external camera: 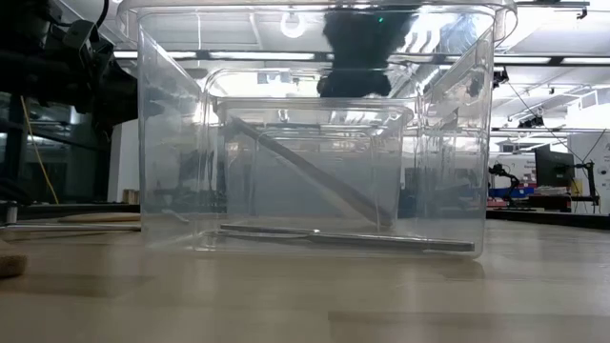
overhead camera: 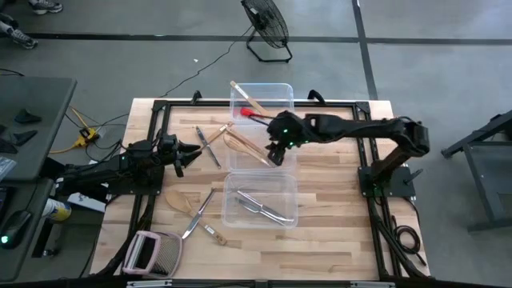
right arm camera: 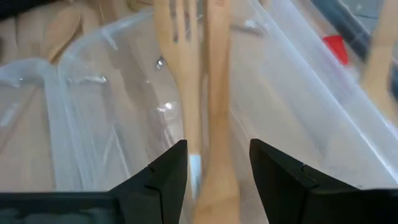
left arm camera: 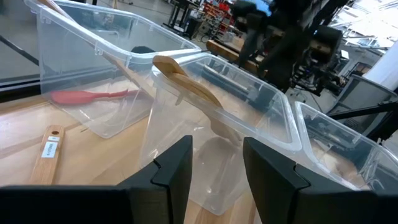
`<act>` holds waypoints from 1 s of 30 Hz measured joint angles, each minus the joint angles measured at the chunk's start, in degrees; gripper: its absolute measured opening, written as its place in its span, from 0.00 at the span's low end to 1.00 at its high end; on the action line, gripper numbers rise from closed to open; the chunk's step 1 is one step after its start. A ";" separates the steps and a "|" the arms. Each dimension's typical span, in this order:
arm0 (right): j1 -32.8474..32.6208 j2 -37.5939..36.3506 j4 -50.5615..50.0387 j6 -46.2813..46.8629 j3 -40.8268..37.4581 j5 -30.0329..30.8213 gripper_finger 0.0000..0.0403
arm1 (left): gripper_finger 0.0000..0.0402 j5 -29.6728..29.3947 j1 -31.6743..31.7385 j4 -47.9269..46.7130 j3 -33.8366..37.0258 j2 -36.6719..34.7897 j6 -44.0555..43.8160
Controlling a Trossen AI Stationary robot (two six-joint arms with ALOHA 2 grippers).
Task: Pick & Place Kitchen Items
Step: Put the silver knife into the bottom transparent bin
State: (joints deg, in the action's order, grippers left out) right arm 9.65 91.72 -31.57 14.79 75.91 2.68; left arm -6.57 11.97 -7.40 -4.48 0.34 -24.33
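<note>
The right end effector (overhead camera: 275, 154) hangs over the middle clear plastic tub (overhead camera: 282, 162), its fingers parted around, but not gripping, the pale wooden slotted spatula (right arm camera: 198, 74) that leans on that tub's rim. The left end effector (overhead camera: 194, 150) waits half-open above the wooden desk (overhead camera: 336, 216), holding nothing.

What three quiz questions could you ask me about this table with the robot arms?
1. True or false: the red utensil lies inside a clear tub.
2. What lies in the end tub farthest from the fan? A) silver cutlery B) wooden spoons C) nothing
3. Fill in: the ___ gripper hovers over the tubs.

Key: 1 true; 2 A; 3 right gripper.
</note>
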 joint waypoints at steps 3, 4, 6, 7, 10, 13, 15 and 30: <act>0.15 -3.97 0.03 -2.89 -2.65 -0.28 0.41 | 0.36 0.00 -0.01 0.00 -0.01 0.00 -0.01; 0.11 -5.69 0.45 -4.21 -4.22 -0.85 0.41 | 0.36 0.00 -0.01 0.00 -0.02 0.02 -0.01; 0.11 -9.26 1.99 -6.29 -7.78 -2.73 0.41 | 0.36 0.04 0.00 0.00 -0.02 0.02 -0.01; 0.11 -11.09 2.77 -6.96 -9.45 -3.54 0.41 | 0.36 0.04 0.00 0.00 -0.02 0.02 -0.01; 0.11 -16.43 4.32 -7.10 -14.90 -5.68 0.41 | 0.36 0.02 0.00 0.00 -0.02 -0.01 -0.01; 0.11 -21.21 5.25 -5.59 -19.68 -6.20 0.41 | 0.36 0.02 0.02 0.00 -0.02 0.00 -0.01; 0.11 -24.49 5.69 -3.92 -22.55 -6.16 0.41 | 0.36 0.02 -0.01 0.00 0.00 -0.01 -0.01; -3.69 -48.66 10.02 0.52 -41.90 -6.04 0.41 | 0.36 0.00 0.00 0.00 0.00 0.00 -0.01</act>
State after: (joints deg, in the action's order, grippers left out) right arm 5.95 43.06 -21.54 15.31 34.02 -3.35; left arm -6.57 11.97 -7.40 -4.47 0.34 -24.34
